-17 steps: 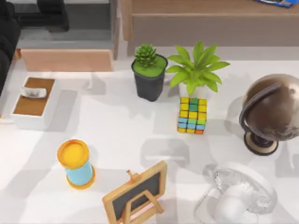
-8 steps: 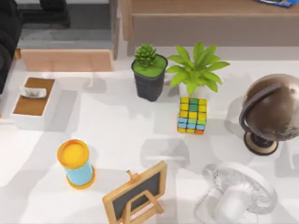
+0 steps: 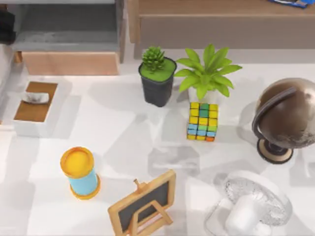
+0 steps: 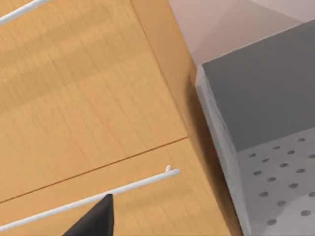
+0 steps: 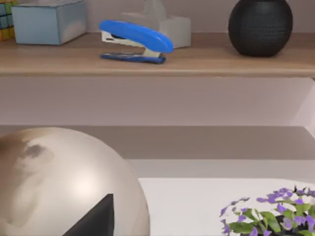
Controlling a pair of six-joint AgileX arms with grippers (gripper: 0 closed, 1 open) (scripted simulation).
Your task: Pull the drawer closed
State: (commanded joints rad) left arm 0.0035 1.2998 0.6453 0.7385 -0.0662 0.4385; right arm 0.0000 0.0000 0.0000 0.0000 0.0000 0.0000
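The drawer [image 3: 69, 37] sat at the far left of the table [image 3: 123, 142], grey inside, its light-wood front panel [image 3: 70, 63] facing the white box with a brown top [image 3: 34, 107], and it stood pulled out from the cabinet behind. The left arm [image 3: 6, 24] appeared as a dark shape at the top view's left edge, just beside the drawer's left wall. In the left wrist view a dark fingertip [image 4: 93, 220] of the left gripper lay close over a light wood surface with thin white rails [image 4: 98, 194], and the drawer's grey wall and dotted floor [image 4: 275, 162] lay off to one side of it; perhaps the claw was near the cabinet's side, but whether its fingers were parted or closed I could not tell.

In the right wrist view a dark fingertip [image 5: 93, 219] of the right gripper hung just beside the globe [image 5: 59, 182], with the shelf unit [image 5: 157, 61] carrying a blue stapler [image 5: 135, 40] beyond it; its fingers' state could not be told either.
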